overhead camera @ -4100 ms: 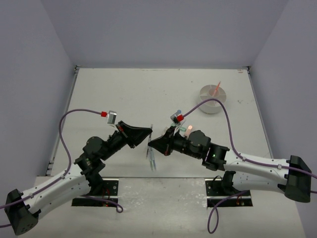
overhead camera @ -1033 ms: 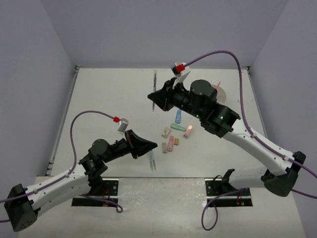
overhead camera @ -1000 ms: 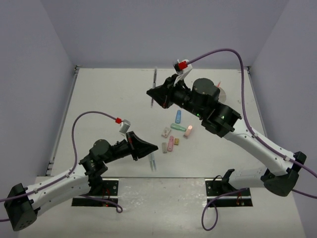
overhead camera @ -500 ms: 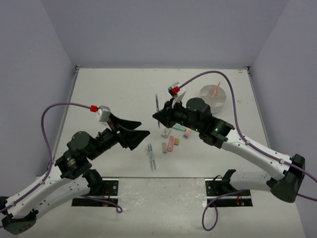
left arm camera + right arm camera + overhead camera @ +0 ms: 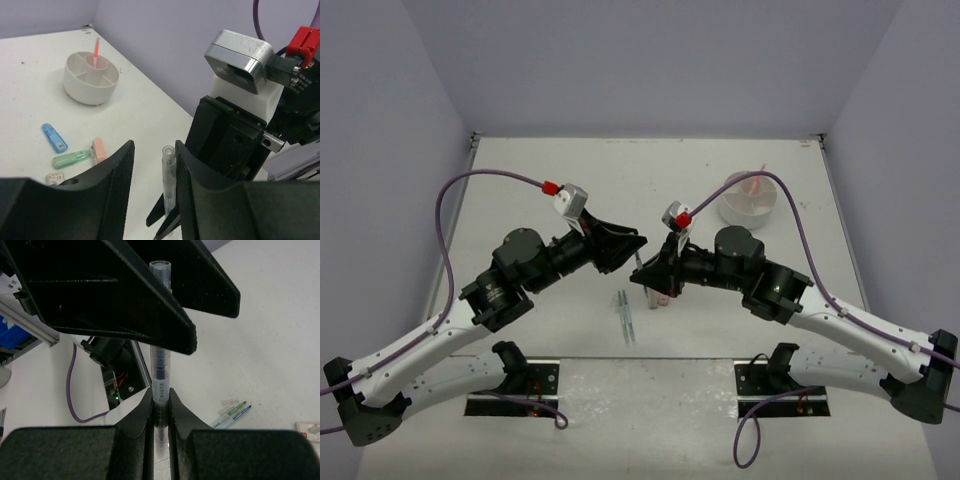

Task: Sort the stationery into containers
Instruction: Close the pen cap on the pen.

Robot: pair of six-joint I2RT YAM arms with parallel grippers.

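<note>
My right gripper (image 5: pixel 160 396) is shut on a clear pen (image 5: pixel 161 360) and holds it upright above the table's middle (image 5: pixel 636 277). My left gripper (image 5: pixel 154 150) is open, and its fingers stand on either side of the pen's top end (image 5: pixel 168 175), which is close to one finger. The left gripper meets the right one in the top view (image 5: pixel 638 245). The white round tub (image 5: pixel 750 202) stands at the back right with a red pen (image 5: pixel 95 49) in its centre cup. Blue (image 5: pixel 54 138), green (image 5: pixel 71 159) and pink (image 5: pixel 98 149) blocks lie near it.
Two pens, one green and one blue (image 5: pixel 624 318), lie side by side near the front edge; they also show in the right wrist view (image 5: pixel 234 413). A small pale block (image 5: pixel 55 177) lies by the green one. Purple walls enclose the table.
My left arm has swung in towards the right gripper. My right gripper has come lower and nearer with the pen, whose top now stands between my left fingers.
</note>
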